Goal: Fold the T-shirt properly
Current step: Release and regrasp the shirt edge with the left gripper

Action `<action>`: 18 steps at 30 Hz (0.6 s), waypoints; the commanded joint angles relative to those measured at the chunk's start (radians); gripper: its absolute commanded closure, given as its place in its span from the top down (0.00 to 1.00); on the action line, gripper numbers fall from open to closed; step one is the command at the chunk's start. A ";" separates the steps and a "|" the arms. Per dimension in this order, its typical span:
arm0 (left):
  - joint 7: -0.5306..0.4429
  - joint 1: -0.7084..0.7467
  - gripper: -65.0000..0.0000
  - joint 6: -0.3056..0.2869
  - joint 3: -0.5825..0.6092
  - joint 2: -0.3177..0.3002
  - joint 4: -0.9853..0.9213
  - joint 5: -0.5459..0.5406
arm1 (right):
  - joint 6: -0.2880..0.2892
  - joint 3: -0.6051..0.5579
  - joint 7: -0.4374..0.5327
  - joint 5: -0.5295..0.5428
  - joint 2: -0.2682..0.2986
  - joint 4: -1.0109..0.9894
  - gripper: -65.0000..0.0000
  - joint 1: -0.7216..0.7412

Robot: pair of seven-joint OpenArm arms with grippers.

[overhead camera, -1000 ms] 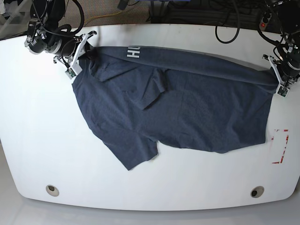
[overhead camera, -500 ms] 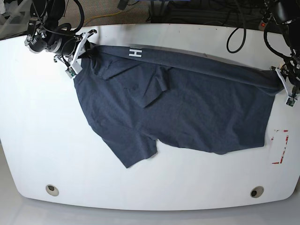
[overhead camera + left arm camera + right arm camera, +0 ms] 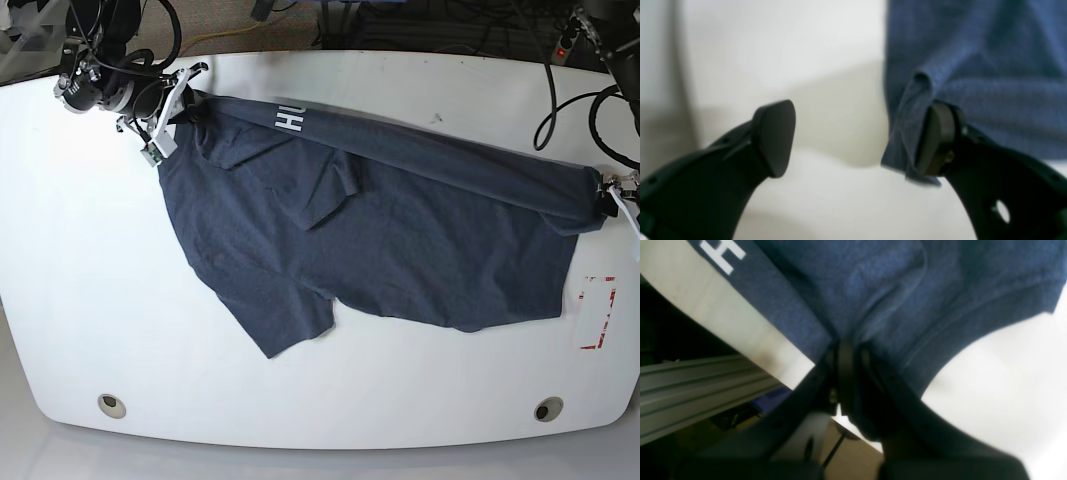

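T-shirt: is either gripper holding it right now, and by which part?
The right gripper is shut on the T-shirt at its top corner near the "HU" print. The left gripper is open; the hem only drapes over one finger.

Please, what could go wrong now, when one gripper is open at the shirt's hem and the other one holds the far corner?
1. The left gripper stands open, yet a fold of the T-shirt hangs on one finger; pulling away may drag that corner and spoil the fold.
2. The right gripper is shut on the T-shirt near the table edge; a pull may shift the cloth.
3. One sleeve lies creased on top, so it may stay bunched.
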 commanded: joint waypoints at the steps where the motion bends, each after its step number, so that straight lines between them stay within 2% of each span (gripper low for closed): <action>1: 0.006 -0.046 0.76 0.007 0.056 -0.067 -0.052 -0.114 | -0.001 0.007 0.013 0.015 0.010 0.018 0.00 0.002; 5: 0.009 -0.054 0.76 0.007 0.073 -0.126 -0.158 -0.318 | -0.001 0.009 0.013 0.015 0.007 0.018 0.00 -0.003; 8: 0.009 -0.054 0.76 0.007 0.073 -0.140 -0.216 -0.421 | -0.001 0.004 0.033 0.015 0.007 0.018 0.00 -0.010; 12: 0.044 -0.058 0.76 0.007 0.067 -0.142 -0.232 -0.520 | -0.001 0.004 0.049 0.015 0.007 0.016 0.00 -0.016; 18: 0.148 -0.063 0.76 0.007 0.067 -0.142 -0.230 -0.642 | -0.001 0.007 0.054 0.015 0.007 -0.025 0.00 -0.024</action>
